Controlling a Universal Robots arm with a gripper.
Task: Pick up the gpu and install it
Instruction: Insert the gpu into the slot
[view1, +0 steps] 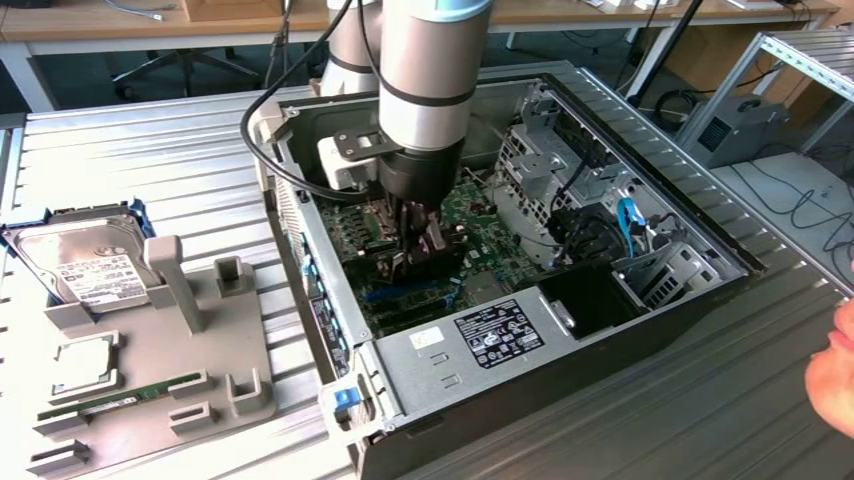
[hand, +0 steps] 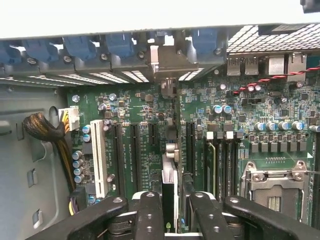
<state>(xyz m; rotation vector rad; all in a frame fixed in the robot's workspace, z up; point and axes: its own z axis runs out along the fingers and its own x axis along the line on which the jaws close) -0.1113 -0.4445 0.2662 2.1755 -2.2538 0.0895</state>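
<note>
One gpu (hand: 170, 170) pinched edge-on between fingers (hand: 150, 215), above motherboard (hand: 135, 110) slots

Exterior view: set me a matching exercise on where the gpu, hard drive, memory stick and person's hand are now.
1 gpu
2 hard drive
3 memory stick
4 hand

A far end of grey holder
B exterior view's right edge
C in gripper, inside case
D near edge of holder

Pairs: 1-C, 2-A, 3-D, 4-B
</note>
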